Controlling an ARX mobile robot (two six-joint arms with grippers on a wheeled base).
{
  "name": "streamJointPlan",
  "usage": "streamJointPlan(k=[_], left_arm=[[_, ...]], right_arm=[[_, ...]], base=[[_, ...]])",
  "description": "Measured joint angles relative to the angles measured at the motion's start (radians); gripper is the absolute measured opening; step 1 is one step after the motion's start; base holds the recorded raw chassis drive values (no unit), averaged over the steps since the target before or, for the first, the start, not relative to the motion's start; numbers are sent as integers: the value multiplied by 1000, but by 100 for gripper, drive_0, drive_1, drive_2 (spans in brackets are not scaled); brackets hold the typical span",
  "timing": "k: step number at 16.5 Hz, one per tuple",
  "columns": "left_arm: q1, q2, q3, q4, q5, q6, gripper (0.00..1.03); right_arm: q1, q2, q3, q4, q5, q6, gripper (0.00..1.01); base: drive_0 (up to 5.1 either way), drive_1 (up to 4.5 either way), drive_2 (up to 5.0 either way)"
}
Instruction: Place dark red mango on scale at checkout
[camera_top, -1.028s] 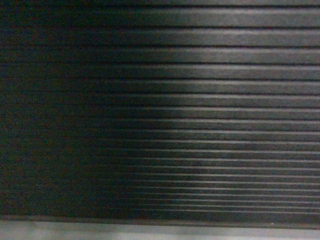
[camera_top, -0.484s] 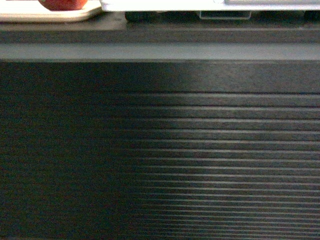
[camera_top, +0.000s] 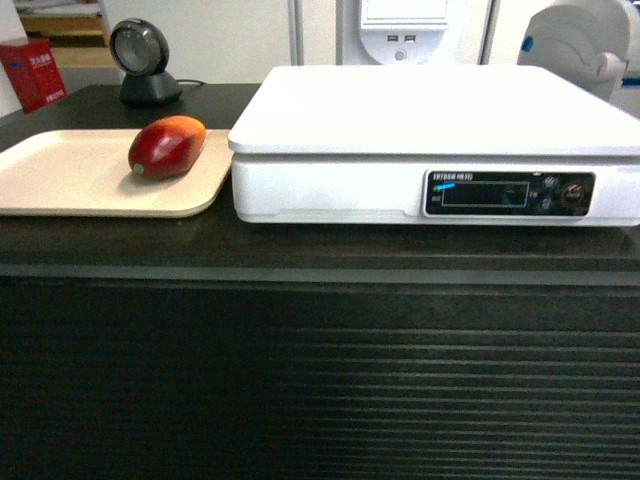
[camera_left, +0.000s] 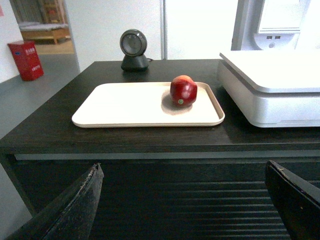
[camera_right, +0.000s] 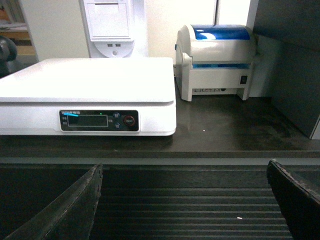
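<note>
Mango (camera_top: 166, 146) lies on tray (camera_top: 60, 180), just left of scale (camera_top: 430, 110), long axis slanting toward back-right. Left claw (camera_left: 185, 200) is wide open, empty, below desk (camera_left: 125, 140) edge; mango ahead and above. Right claw (camera_right: 185, 200) open, empty, facing scale. Left arm nearer.

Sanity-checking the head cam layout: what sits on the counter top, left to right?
Beige tray → dark round scanner behind it → dark red mango at the tray's right end → white scale → white device at far right, behind the scale.
</note>
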Motion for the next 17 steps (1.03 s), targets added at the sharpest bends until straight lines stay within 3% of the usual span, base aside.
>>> streamJointPlan(k=[17], left_arm=[[0,0,0,1,0,0,98]], right_arm=[[0,0,0,2,-1,-1,98]], base=[[0,0,0]])
